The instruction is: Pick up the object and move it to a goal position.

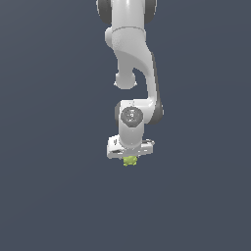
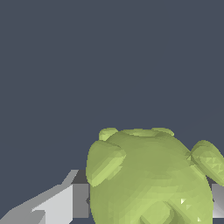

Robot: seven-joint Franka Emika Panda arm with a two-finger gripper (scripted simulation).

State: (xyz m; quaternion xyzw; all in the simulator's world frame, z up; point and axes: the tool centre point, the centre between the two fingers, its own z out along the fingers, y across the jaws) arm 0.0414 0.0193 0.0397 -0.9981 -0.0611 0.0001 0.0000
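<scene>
Object (image 2: pixel 151 179): knobby, yellow-green, sits squarely between my fingers (image 2: pixel 57 205); my pincer (image 1: pixel 130 158) grasps it, goal position unseen.

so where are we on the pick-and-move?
Done: the gripper has closed in on the yellow-green object; the wrist view shows it filling the gap between the fingers. In hand: apparently gripped. Left: carrying it to the goal, which no view shows.

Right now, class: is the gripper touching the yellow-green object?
Touching. The wrist view shows the object filling the space between the gripper fingers, no gap.
</scene>
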